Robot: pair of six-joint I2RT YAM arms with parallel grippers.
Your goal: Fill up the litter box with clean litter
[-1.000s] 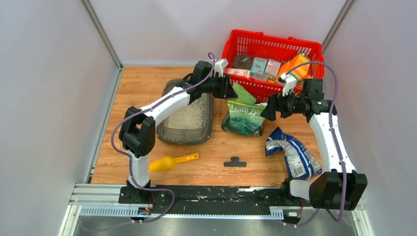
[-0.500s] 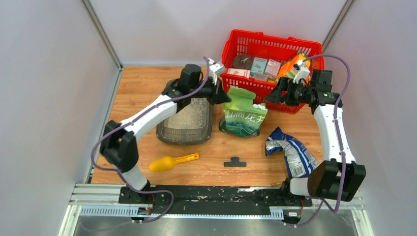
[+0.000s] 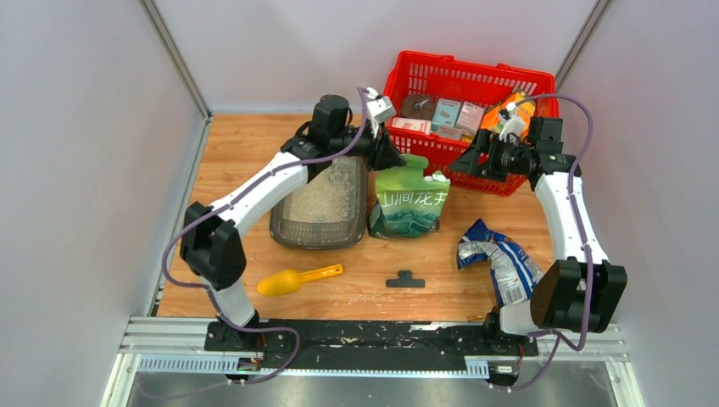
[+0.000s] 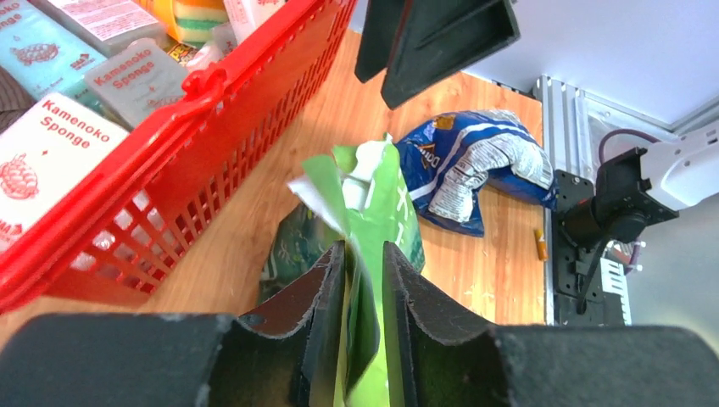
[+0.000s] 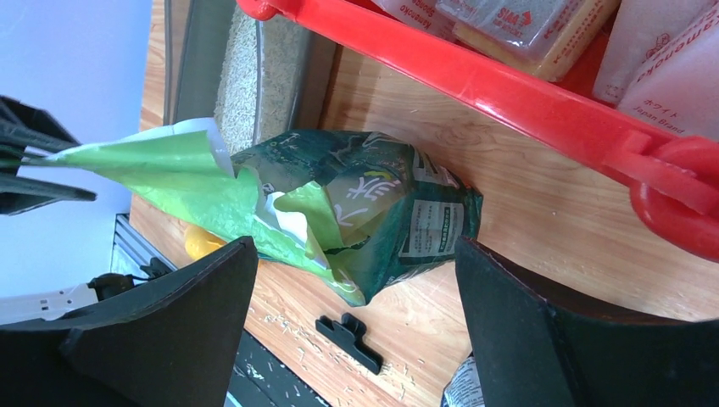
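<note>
Left hand (image 4: 363,256) pinched the top flap of the green bag (image 3: 409,208) beside the litter box (image 3: 288,231); right hand (image 3: 466,164) hung spread wide.

Smooth wood tabletop (image 3: 246,144). At 1 o'clock, basket (image 3: 462,61): glossy red plastic mesh. Centre, green bag (image 3: 411,208): shiny creased film. At 9 o'clock, litter box (image 3: 292,231): dark translucent plastic; clean litter (image 3: 326,197) matt, gritty. At 4 o'clock, blue bag (image 3: 504,264): crumpled foil.

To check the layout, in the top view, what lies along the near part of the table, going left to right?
From left: yellow scoop, black clip, crumpled blue bag.
</note>
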